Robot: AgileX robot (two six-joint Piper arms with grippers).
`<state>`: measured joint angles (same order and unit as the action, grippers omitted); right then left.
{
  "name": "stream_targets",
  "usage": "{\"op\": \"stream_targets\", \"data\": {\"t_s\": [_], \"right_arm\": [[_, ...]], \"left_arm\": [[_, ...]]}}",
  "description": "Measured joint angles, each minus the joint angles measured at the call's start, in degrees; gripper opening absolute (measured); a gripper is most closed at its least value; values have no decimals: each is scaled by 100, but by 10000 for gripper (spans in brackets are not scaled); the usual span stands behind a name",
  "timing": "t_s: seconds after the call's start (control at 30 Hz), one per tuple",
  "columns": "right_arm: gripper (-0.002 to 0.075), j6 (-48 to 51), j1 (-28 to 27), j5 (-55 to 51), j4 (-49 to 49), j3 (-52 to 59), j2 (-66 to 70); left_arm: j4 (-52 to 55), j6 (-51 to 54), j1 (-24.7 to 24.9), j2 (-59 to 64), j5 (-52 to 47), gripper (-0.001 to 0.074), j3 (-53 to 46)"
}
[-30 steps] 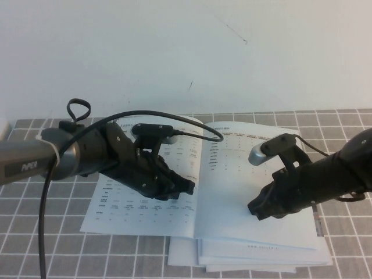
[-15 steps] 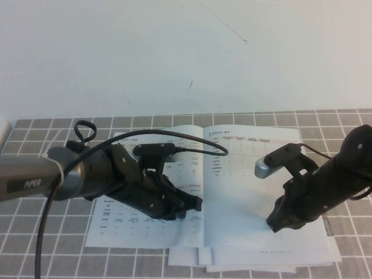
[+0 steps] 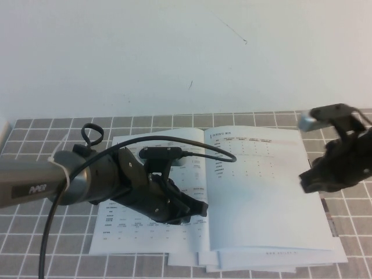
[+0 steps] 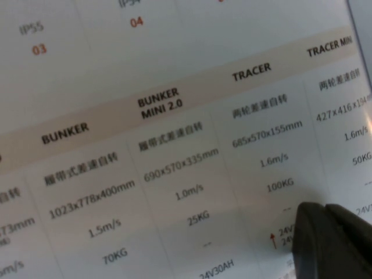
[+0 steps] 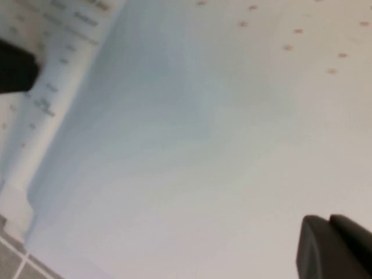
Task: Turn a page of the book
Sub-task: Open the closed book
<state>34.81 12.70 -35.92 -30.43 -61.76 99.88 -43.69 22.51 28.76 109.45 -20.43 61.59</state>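
The book [image 3: 215, 192] lies open on the grey checked mat. Its right-hand page [image 3: 264, 192] shows a small table above blank space and lies flat; it fills the right wrist view [image 5: 203, 145]. My left gripper [image 3: 200, 208] is shut and its tip presses on the left leaf, near the spine. That leaf carries orange-banded tables [image 4: 174, 145], and the closed fingertips [image 4: 334, 241] touch it. My right gripper [image 3: 306, 180] is shut and empty. It hovers over the page's right edge, and its fingertips [image 5: 334, 247] show above the blank paper.
Other white booklets [image 3: 261, 264] stick out from under the book at the near edge. The grey checked mat [image 3: 46, 256] surrounds the book. A black cable [image 3: 192, 142] loops over the left leaf. A white wall stands behind the table.
My right gripper has lifted off the right-hand page and moved right to its outer edge. My left gripper has slid slightly nearer and towards the spine.
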Motion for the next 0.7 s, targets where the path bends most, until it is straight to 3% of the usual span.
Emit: {"op": "stream_targets", "data": {"t_s": [0.13,0.3,0.43,0.7], "right_arm": [[109,-165,-517,-392,-66,-68,129],[344,24,-647,-691,-237,-68,543],[395,67,-647,-580,-298,-68,715],[410,132,-660,-817,-379,-590,735]], "left_arm": [[0,0,0,0,-11,-4,0],[0,0,0,0,-11,-4,0],[0,0,0,-9,-147,-4,27],[50,0,37,-396,-872,-4,495]]}}
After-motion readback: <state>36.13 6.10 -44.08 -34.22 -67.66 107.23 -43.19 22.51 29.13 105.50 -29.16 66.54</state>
